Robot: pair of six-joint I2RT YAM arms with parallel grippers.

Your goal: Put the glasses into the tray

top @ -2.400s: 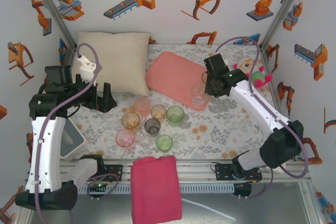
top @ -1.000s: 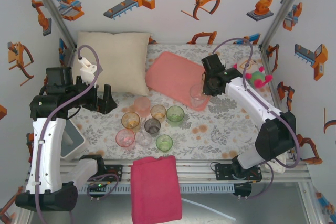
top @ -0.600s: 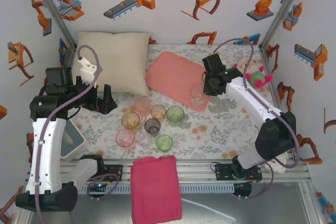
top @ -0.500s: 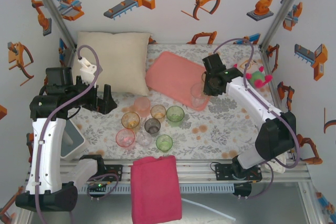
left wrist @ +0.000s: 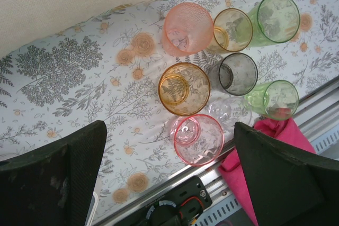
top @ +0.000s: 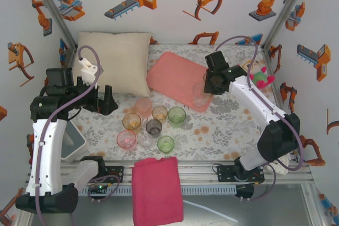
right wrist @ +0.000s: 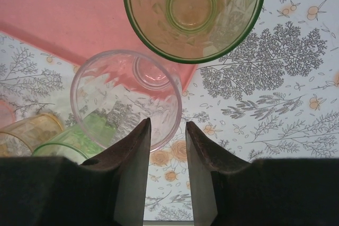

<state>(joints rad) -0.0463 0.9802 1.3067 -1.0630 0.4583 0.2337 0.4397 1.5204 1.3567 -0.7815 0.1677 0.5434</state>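
Glass (right wrist: 127,96) stands on tray (right wrist: 63,19) corner; we find right gripper (right wrist: 167,124) jaws parted astride its rim, left gripper (left wrist: 168,126) spread wide, empty

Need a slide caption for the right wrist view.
Right gripper open astride the rim of a clear glass at the tray edge, green glass beyond.

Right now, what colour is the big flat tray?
The tray is plain salmon pink, clearest in the top external view.
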